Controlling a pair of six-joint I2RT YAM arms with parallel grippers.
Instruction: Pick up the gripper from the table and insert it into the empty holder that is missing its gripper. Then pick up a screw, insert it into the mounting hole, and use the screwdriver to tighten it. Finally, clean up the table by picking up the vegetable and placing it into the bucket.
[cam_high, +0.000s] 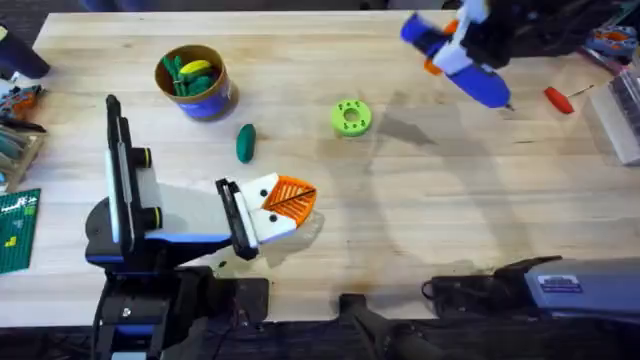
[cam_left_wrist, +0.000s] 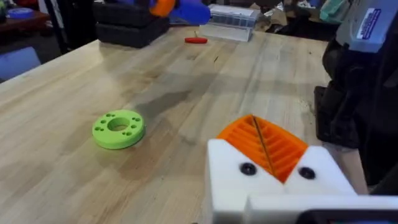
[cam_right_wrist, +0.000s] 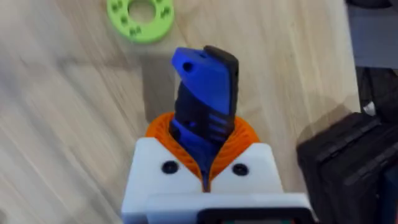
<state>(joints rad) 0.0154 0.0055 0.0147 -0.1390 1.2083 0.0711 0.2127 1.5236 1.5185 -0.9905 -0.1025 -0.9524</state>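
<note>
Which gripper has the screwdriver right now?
The right gripper: its orange pads clamp the blue screwdriver. The left gripper is shut, holding nothing.

A pale wooden table (cam_high: 420, 200) — evenly lit — with cluttered edges.

No text can be read with certainty. A blue-and-white label on the right arm (cam_high: 560, 285) carries print too small to make out, and the green mat (cam_high: 18, 232) at the table's left edge has unreadable white markings.
</note>
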